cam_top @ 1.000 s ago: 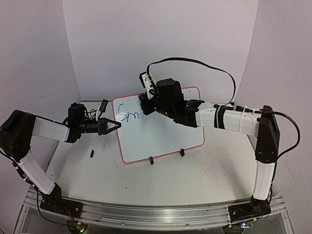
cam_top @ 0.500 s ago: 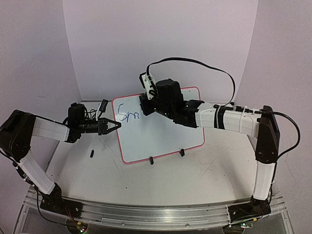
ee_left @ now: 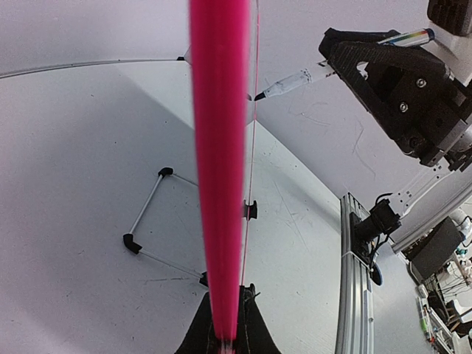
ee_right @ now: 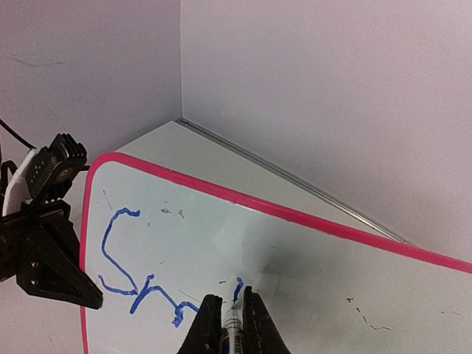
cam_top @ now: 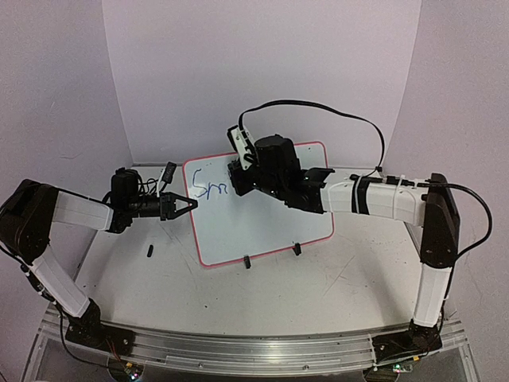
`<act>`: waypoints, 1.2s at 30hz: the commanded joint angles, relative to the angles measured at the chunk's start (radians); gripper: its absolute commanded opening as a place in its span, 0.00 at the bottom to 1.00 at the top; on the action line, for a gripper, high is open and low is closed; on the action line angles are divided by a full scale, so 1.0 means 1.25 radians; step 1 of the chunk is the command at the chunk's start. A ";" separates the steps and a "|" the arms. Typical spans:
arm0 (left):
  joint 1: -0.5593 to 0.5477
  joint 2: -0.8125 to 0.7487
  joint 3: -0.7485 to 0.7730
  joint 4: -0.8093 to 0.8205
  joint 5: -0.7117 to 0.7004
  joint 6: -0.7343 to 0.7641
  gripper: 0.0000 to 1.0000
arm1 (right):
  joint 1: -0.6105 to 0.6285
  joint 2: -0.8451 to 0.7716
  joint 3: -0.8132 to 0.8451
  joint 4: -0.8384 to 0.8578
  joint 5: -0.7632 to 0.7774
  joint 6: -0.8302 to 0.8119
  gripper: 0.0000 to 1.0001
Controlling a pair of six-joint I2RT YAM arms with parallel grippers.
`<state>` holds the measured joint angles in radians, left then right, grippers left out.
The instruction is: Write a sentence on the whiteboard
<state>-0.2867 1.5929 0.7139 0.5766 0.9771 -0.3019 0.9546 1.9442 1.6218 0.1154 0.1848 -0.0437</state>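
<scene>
The whiteboard, glossy white with a red-pink frame, stands tilted on the table in the top view. My left gripper is shut on the board's left edge; the left wrist view shows that edge as a pink bar running up from the left gripper. My right gripper reaches over the board's upper part, shut on a marker. The marker's tip touches the whiteboard at a short blue stroke. Blue letters lie to the left of it, just ahead of the right gripper.
Two black clip feet hold the board's lower edge. A small black piece lies on the table left of the board. A thin wire stand shows behind the board. Walls close the back and sides; a metal rail runs along the front.
My right wrist has shifted slightly down with the marker. The left gripper and the board have not moved.
</scene>
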 commanded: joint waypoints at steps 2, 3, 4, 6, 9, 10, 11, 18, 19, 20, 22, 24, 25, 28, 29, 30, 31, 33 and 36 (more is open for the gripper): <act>0.005 0.012 0.020 -0.018 -0.065 0.034 0.00 | 0.005 -0.048 -0.011 0.027 0.004 0.007 0.00; 0.004 0.011 0.020 -0.019 -0.065 0.034 0.00 | 0.005 -0.049 -0.013 0.027 0.004 0.007 0.00; 0.004 0.011 0.020 -0.018 -0.064 0.034 0.00 | 0.005 -0.051 -0.017 0.031 0.002 0.007 0.00; 0.005 0.011 0.019 -0.018 -0.065 0.035 0.00 | 0.005 -0.058 -0.029 0.041 -0.017 0.005 0.00; 0.005 0.013 0.020 -0.018 -0.065 0.035 0.00 | 0.006 -0.067 -0.048 0.054 -0.023 0.009 0.00; 0.004 0.015 0.020 -0.018 -0.064 0.035 0.00 | 0.006 -0.067 -0.052 0.056 -0.021 0.009 0.00; 0.004 0.015 0.020 -0.018 -0.064 0.036 0.00 | 0.006 -0.065 -0.055 0.059 -0.018 0.009 0.00; 0.005 0.012 0.020 -0.019 -0.064 0.035 0.00 | 0.006 -0.029 -0.026 0.060 -0.026 0.007 0.00; 0.005 0.012 0.020 -0.019 -0.064 0.035 0.00 | 0.005 -0.024 -0.021 0.060 -0.026 0.007 0.00; 0.005 0.011 0.018 -0.020 -0.065 0.035 0.00 | 0.007 -0.022 -0.018 0.060 -0.023 0.007 0.00; 0.004 0.010 0.019 -0.019 -0.064 0.035 0.00 | 0.005 -0.012 -0.016 0.059 -0.009 0.008 0.00; 0.004 0.011 0.017 -0.019 -0.064 0.037 0.00 | 0.006 -0.006 -0.017 0.058 -0.007 0.007 0.00; 0.005 0.012 0.018 -0.020 -0.064 0.037 0.00 | 0.005 -0.003 -0.017 0.057 -0.006 0.008 0.00; 0.004 0.011 0.019 -0.020 -0.063 0.037 0.00 | 0.005 0.007 -0.012 0.052 0.004 0.009 0.00; 0.005 0.010 0.019 -0.020 -0.065 0.037 0.00 | 0.005 0.009 -0.010 0.050 0.004 0.010 0.00; 0.004 0.010 0.019 -0.020 -0.065 0.037 0.00 | 0.005 0.010 -0.008 0.049 0.003 0.010 0.00; 0.004 0.009 0.019 -0.019 -0.064 0.037 0.00 | 0.005 0.010 -0.008 0.048 0.002 0.010 0.00; 0.004 0.010 0.019 -0.019 -0.064 0.037 0.00 | 0.005 0.008 -0.008 0.042 0.002 0.012 0.00; 0.004 0.011 0.022 -0.020 -0.065 0.037 0.00 | 0.006 0.002 -0.016 0.037 -0.002 0.018 0.00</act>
<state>-0.2867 1.5929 0.7139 0.5755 0.9768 -0.2985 0.9600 1.9373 1.5669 0.1570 0.1680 -0.0387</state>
